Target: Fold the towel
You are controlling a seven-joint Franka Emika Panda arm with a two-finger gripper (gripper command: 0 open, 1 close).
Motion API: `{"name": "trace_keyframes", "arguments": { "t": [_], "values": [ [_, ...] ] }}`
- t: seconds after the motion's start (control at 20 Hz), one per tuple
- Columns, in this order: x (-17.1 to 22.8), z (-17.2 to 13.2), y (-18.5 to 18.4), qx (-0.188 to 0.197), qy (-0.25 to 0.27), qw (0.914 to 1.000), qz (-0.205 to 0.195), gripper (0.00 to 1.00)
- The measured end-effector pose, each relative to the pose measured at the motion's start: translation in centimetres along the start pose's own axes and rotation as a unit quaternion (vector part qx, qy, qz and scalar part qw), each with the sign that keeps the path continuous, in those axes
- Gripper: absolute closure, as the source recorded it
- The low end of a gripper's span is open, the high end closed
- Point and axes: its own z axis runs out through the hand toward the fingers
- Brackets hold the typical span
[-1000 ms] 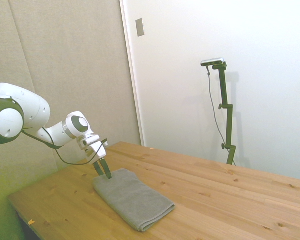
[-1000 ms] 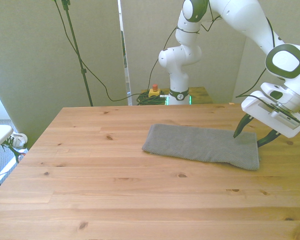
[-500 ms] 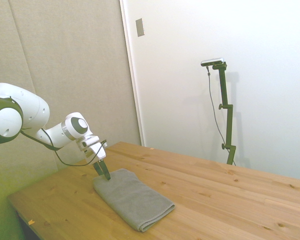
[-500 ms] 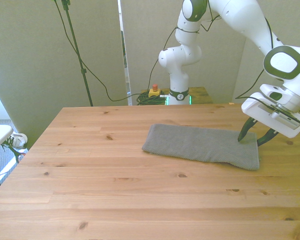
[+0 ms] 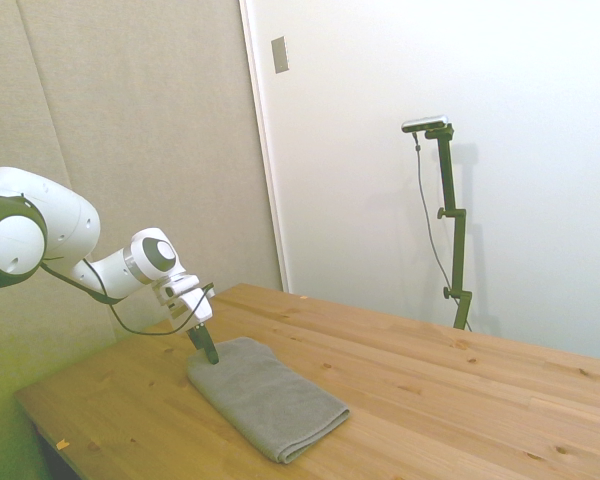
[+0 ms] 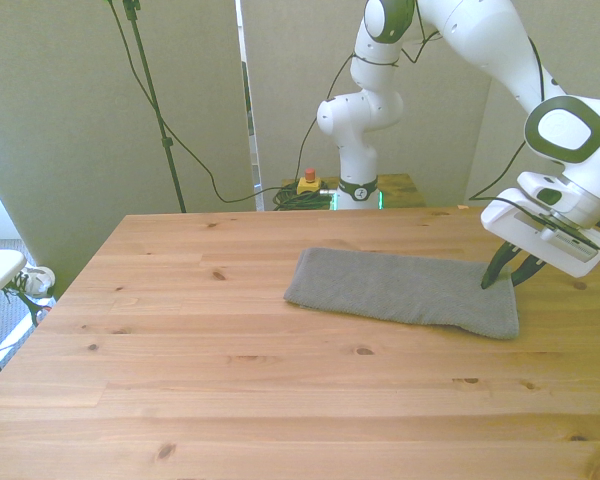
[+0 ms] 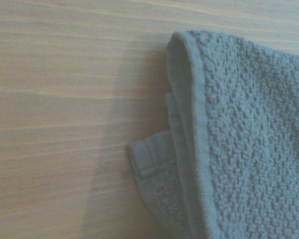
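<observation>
At the towel's end on the front view's right, the gripper (image 6: 507,274) hangs low with its dark fingertips (image 6: 492,276) down at the cloth's far corner. The two fingers stand close together, only a narrow gap showing between them in the front view, and in the side view they read as one dark point (image 5: 209,349) touching the towel's edge. Some cloth sits between them.

The towel (image 6: 405,291) lies flat on the wooden table (image 6: 230,380), a long grey folded strip running across the front view from the middle toward the right, angled a little so that its right end sits nearer the camera. In the side view the towel (image 5: 265,397) stretches away from the gripper toward the table's near edge. The wrist view shows the corner close up: nubbly terry cloth (image 7: 244,129), a hemmed edge, and a lower layer poking out beneath the upper one, with bare wood (image 7: 65,99) beside it.
</observation>
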Motion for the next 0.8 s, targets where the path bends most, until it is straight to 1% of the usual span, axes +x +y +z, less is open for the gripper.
{"name": "trace_keyframes", "arguments": {
  "t": [0.2, 0.35, 0.45, 0.6, 0.8],
  "values": [
    [-0.7, -0.7, 0.9, 0.009, -0.003, 0.9999, -0.014, 1.00],
    [-1.3, -2.0, 2.2, 0.022, -0.009, 0.9994, -0.023, 1.00],
    [-1.1, -3.2, 3.5, 0.035, -0.018, 0.9989, -0.024, 1.00],
    [0.9, -5.3, 5.9, 0.060, -0.038, 0.9973, -0.020, 1.00],
    [5.1, -7.2, 9.9, 0.086, -0.061, 0.9944, -0.001, 1.00]
  ]
}}
